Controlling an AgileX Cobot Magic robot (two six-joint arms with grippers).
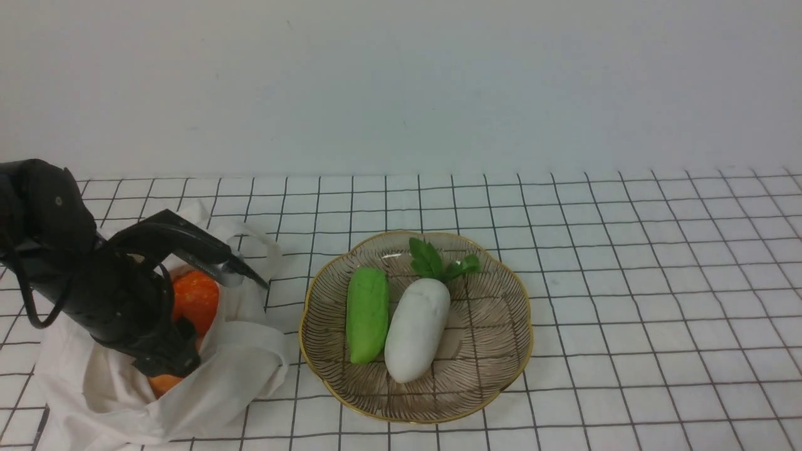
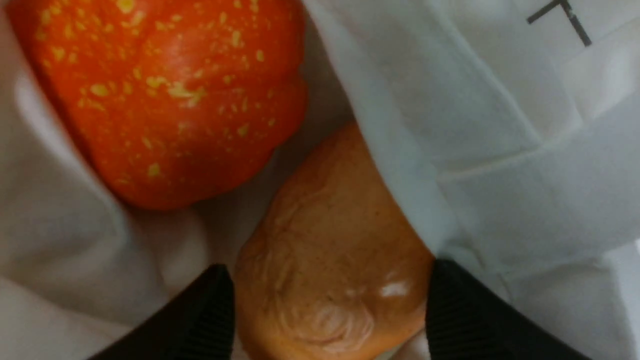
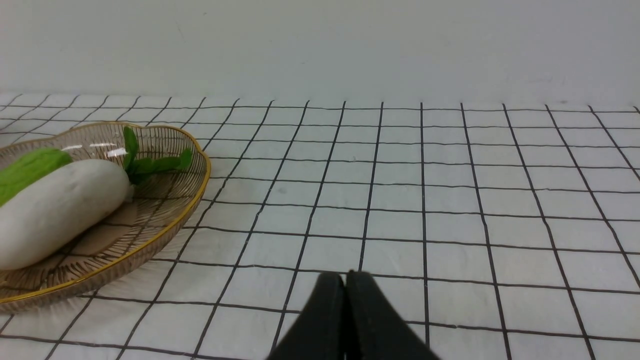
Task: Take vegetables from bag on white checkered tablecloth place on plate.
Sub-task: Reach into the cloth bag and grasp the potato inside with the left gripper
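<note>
Potato [image 2: 330, 260] first, since it fills the lower middle of the left wrist view. It's tan-orange and smooth, and it's sitting inside the bag [image 1: 238, 369] with cloth folded over its right edge. The left gripper [image 2: 330, 267] has its black fingers [image 2: 200, 320] spread wide, one on each side of the potato, but it hasn't closed on it yet. The pumpkin [image 2: 165, 95] is just beyond, in the upper left of that view. It's bright orange with yellow flecks, also in the bag, and touching or very nearly touching the potato.

In the front view the bag is slumped in the lower left of the frame with the left arm reaching down into its open mouth, and the pumpkin peeks out behind the gripper.

Just right of the bag, around the lower middle of the frame, is the plate [image 1: 489, 351] with its gold scalloped rim. Two veggies are lying on it side by side: the green cucumber [image 1: 367, 313] on the left and the white radish [image 1: 416, 329] touching it, leaves pointing toward the far rim.

All of this sits on the checkered tablecloth [image 1: 626, 282] — the right half of the frame is just the grid. The right gripper [image 3: 345, 300] only shows in its own wrist view, bottom middle, with its fingers closed together on nothing, low over the cloth — the plate is off at the left edge. A plain pale wall [image 1: 401, 81] fills the top.
</note>
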